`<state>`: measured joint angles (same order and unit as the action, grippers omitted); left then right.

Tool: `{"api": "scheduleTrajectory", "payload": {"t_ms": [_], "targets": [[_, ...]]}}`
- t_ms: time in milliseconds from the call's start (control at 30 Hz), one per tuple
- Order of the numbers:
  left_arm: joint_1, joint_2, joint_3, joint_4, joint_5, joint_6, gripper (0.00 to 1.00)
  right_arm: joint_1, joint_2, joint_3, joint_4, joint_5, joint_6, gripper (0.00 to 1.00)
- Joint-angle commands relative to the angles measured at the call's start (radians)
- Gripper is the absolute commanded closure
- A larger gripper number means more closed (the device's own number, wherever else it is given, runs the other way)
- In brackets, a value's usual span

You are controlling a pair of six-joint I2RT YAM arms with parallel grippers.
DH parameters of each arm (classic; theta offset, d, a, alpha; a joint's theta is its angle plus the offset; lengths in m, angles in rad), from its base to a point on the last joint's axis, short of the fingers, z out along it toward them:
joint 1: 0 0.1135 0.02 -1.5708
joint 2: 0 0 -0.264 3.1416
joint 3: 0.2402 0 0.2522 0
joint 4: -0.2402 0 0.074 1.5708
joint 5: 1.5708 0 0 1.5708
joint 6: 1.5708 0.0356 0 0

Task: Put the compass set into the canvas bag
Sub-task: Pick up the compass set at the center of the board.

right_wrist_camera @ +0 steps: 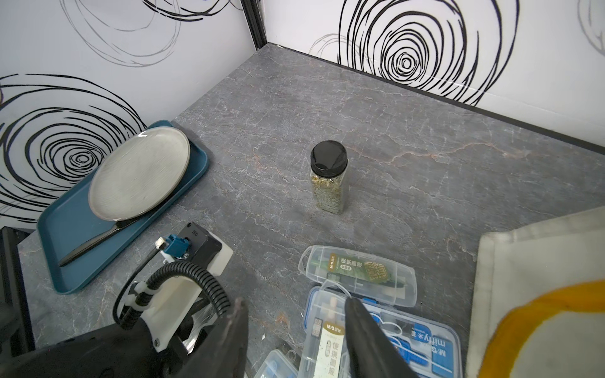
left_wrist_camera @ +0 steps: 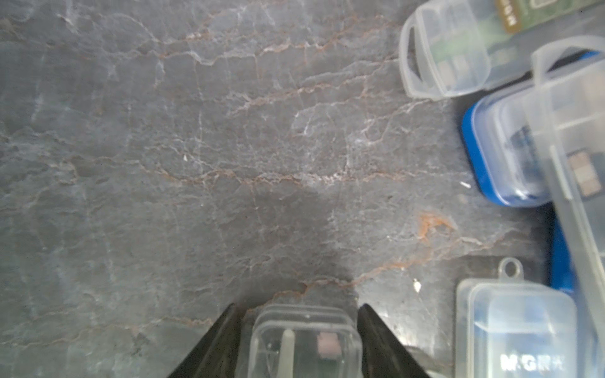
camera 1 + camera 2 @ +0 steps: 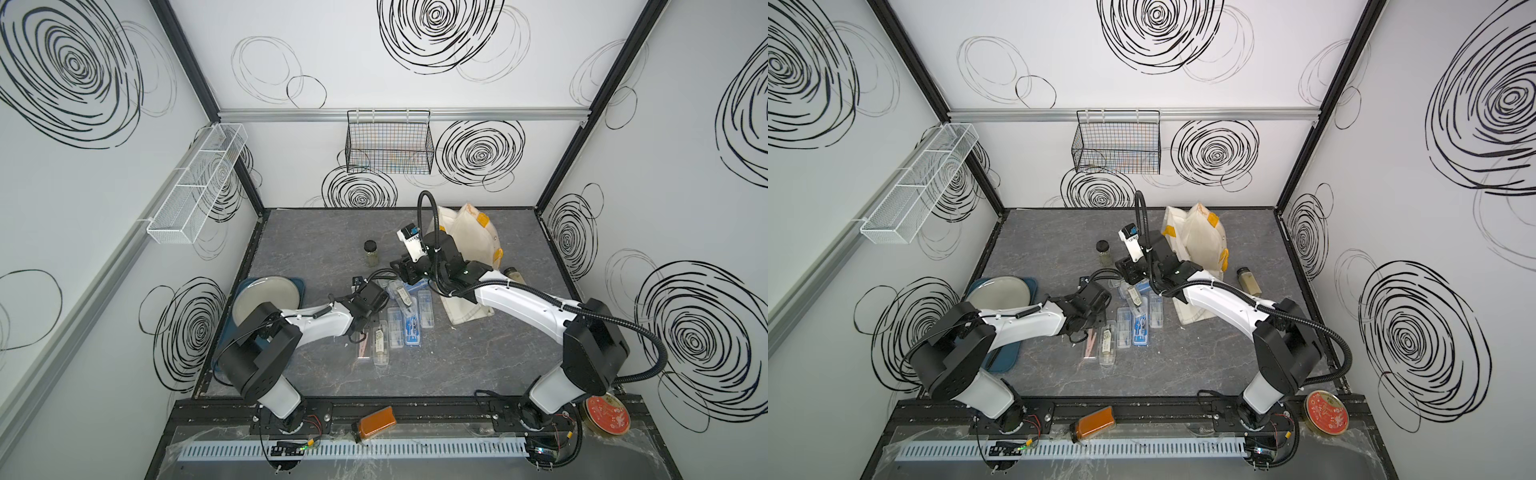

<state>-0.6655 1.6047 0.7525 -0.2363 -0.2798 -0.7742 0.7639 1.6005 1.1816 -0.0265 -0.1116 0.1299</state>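
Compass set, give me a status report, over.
Left gripper closing on a clear case. Right gripper open over the case pile. Canvas bag partly under the right arm; pile crowds the pick.

Bright, even light from above, soft shadows on the table (image 3: pixel 478 365); plastic cases (image 2: pixel 451 52) blur in the left wrist view

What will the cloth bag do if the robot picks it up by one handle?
The canvas bag would probably sag and fold: its fabric already lies rumpled. It looks thin, so likely light. Its yellow-orange straps look soft and may twist.
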Motion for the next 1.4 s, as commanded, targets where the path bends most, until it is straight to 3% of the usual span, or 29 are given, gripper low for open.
{"api": "scheduleTrajectory", "payload": {"t_ms": [0,167,533,667,800,1067,1200,1367], "targets": [[0.001,0.053,-0.005,-0.042,0.041,-0.008,0.45,0.007,0.010,0.001,0.027,-0.011,-0.003,0.49],[0.000,0.049,-0.003,-0.037,0.038,-0.014,0.52,0.008,0.011,0.004,0.030,-0.011,-0.008,0.49],[0.029,-0.083,-0.018,0.024,-0.062,-0.019,0.57,0.005,0.025,0.017,0.038,-0.021,-0.010,0.48],[0.059,-0.171,-0.053,0.134,-0.089,0.024,0.57,0.004,0.034,0.017,0.040,-0.026,-0.011,0.46],[0.113,-0.265,-0.128,0.310,-0.035,0.075,0.57,-0.005,0.026,0.004,0.033,-0.038,-0.026,0.37],[0.184,-0.403,-0.287,0.660,0.097,0.143,0.57,-0.012,0.005,-0.096,0.113,-0.290,-0.167,0.32],[0.203,-0.447,-0.314,0.802,0.160,0.139,0.57,-0.008,0.040,-0.104,0.167,-0.436,-0.119,0.32],[0.212,-0.453,-0.278,0.850,0.185,0.115,0.56,0.016,0.093,-0.062,0.205,-0.489,-0.040,0.33]]}}
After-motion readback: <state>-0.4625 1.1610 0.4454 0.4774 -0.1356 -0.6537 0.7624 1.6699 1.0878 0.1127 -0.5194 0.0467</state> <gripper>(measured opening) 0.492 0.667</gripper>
